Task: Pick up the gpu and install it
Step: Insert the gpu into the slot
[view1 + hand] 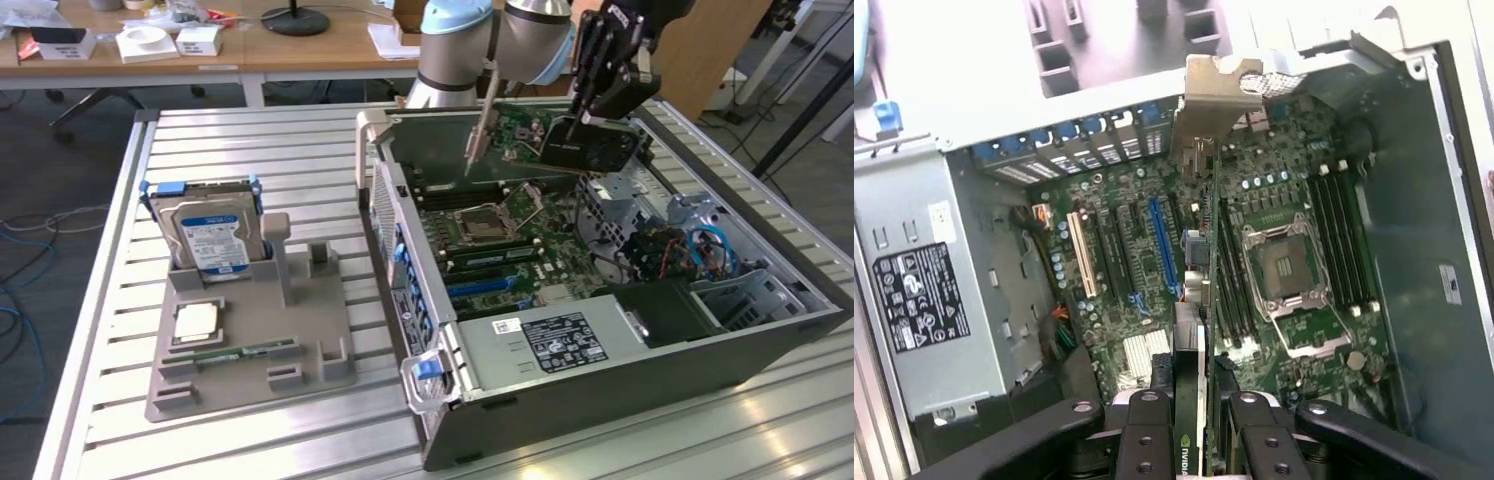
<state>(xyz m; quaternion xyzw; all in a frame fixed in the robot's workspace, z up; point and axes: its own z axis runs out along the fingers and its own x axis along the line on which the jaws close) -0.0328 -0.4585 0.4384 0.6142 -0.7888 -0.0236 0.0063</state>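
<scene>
Above the open computer case (627,400), tool (589,122) clamped on the gpu (531,140), motherboard (514,250) beneath, hard drive (207,235) well apart

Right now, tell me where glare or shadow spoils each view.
Exterior view: bright patches glint off the slatted table near the front, and the computer case is dark inside around its drive bay. Wrist view: the table beyond the case is washed out to near white, the silver bracket of the gpu catches glare, and the motherboard is evenly lit.
</scene>
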